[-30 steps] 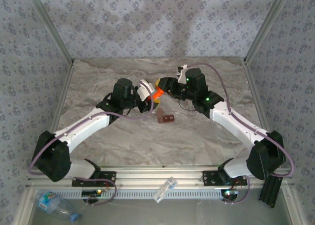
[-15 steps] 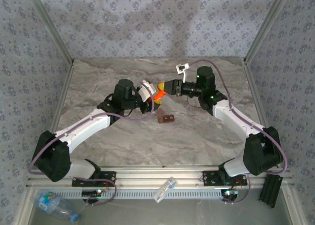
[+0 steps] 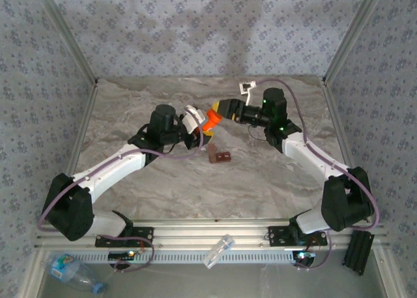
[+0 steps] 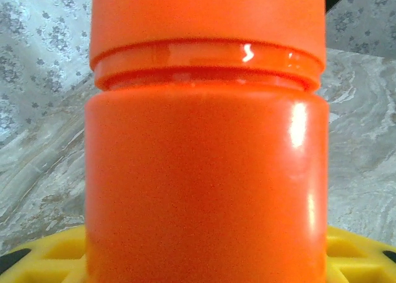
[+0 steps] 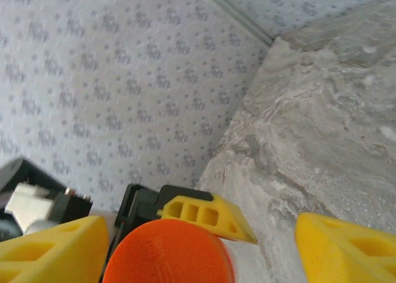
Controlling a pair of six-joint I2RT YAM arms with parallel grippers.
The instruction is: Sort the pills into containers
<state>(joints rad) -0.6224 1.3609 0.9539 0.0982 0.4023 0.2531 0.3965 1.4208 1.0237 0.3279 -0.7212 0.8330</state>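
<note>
You've got a grey marbled table (image 3: pixel 260 187) spreading up from the aluminium rail (image 3: pixel 215 236) at the bottom of the frame. Just below centre, there's a small brown block (image 3: pixel 219 157) lying flat on the marble. Look down past the rail, at the bottom edge: a clear plastic piece (image 3: pixel 218 251) sits tilted near the middle, and over in the lower left corner a clear water bottle (image 3: pixel 71 270) with a blue label lies on its side.

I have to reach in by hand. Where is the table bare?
Bare: the far strip of table along the back wall, and the wide near stretch between the brown block and the front rail. Crowded: the middle, where the left gripper and right gripper meet at the orange bottle.
</note>
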